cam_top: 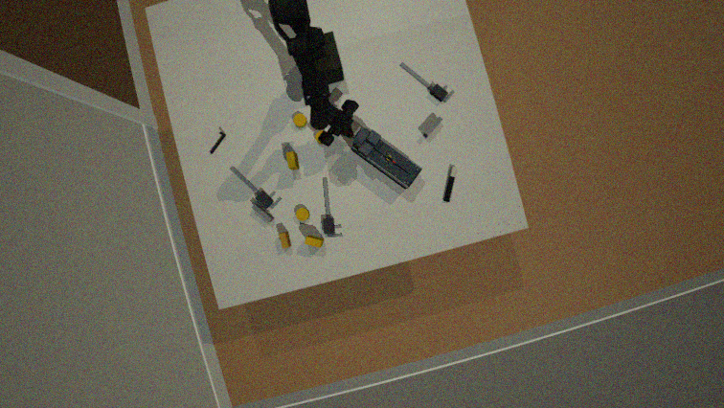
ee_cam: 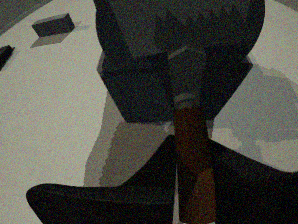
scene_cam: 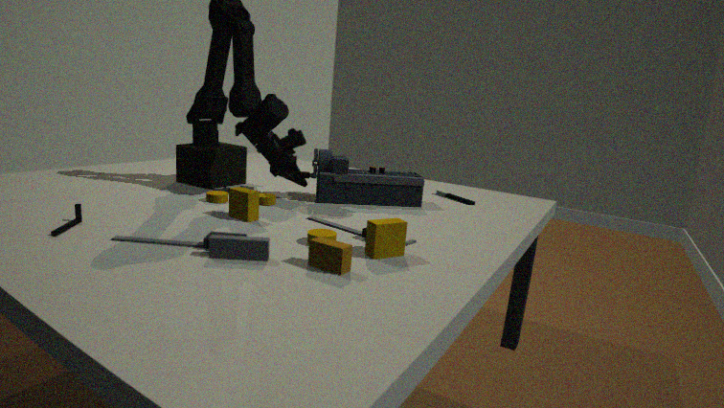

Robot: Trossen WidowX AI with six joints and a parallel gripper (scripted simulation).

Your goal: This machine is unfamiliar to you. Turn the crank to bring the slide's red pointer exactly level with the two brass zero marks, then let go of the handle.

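The machine point(cam_top: 387, 157) point(scene_cam: 370, 188) is a dark blue-grey box lying on the white table point(cam_top: 405, 243) point(scene_cam: 253, 328). On its top a small red pointer point(cam_top: 393, 161) shows in the overhead view, and the brass marks are too small to make out. My gripper point(cam_top: 351, 132) point(scene_cam: 304, 177) point(ee_cam: 182, 140) is at the machine's end nearest the arm base. It is shut on the reddish-brown crank handle point(ee_cam: 194, 156), which runs between the two dark fingers in the wrist view. The grey crank hub point(ee_cam: 186, 72) lies just beyond the handle.
Yellow blocks point(scene_cam: 243, 203) point(scene_cam: 386, 237) point(scene_cam: 329, 255) and yellow discs point(scene_cam: 216, 196) point(scene_cam: 321, 235) lie in front of the machine. A grey tool with a rod point(scene_cam: 237, 246), a black L-key point(scene_cam: 66, 224) and a black bar point(scene_cam: 456, 197) also lie there. The arm base point(scene_cam: 210, 164) stands behind.
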